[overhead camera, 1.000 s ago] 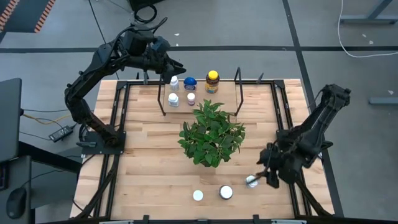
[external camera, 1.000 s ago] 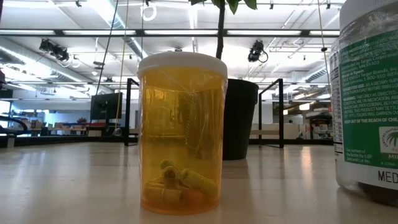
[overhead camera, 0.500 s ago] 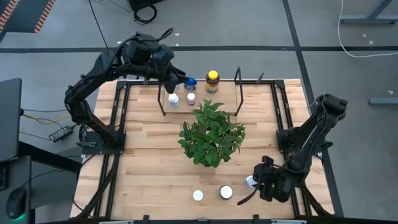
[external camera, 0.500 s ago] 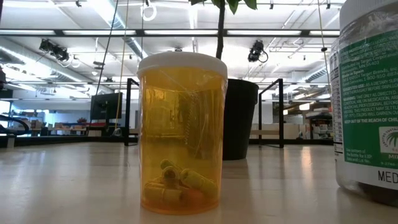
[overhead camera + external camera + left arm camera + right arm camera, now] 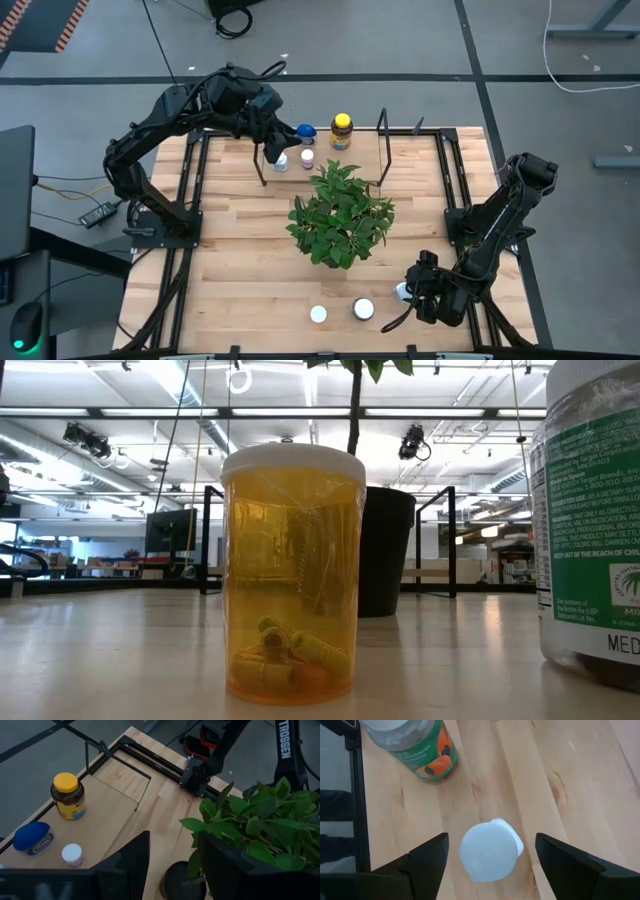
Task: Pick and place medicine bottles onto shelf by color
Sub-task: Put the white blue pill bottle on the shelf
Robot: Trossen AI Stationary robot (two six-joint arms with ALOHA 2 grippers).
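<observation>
1. High view: The left hand (image 5: 272, 143) reaches over the black wire shelf (image 5: 383, 135) at the upper centre of the frame, above a small white bottle (image 5: 281, 160); whether it grips anything cannot be told from here. A blue bottle (image 5: 305, 132), a small white-capped bottle (image 5: 307, 157) and an amber bottle with a yellow cap (image 5: 342, 130) stand at the shelf. The potted plant (image 5: 340, 215) fills mid-worktop (image 5: 240, 260). At lower right, the right hand (image 5: 398, 308) hovers near a white-capped bottle (image 5: 403, 291); two more white caps (image 5: 363, 309) (image 5: 318, 314) sit left of it.

2. Low view: An orange pill vial (image 5: 292, 572) dominates the centre, with a green-labelled bottle (image 5: 590, 520) at the right edge.

3. Left wrist view: The left fingers (image 5: 131, 865) stand partly apart with nothing visible between them.

4. Right wrist view: The right fingers (image 5: 427, 860) are spread wide on either side of a white cap (image 5: 489, 851), apparently not touching it; a green-labelled bottle (image 5: 415, 745) lies at upper left.
</observation>
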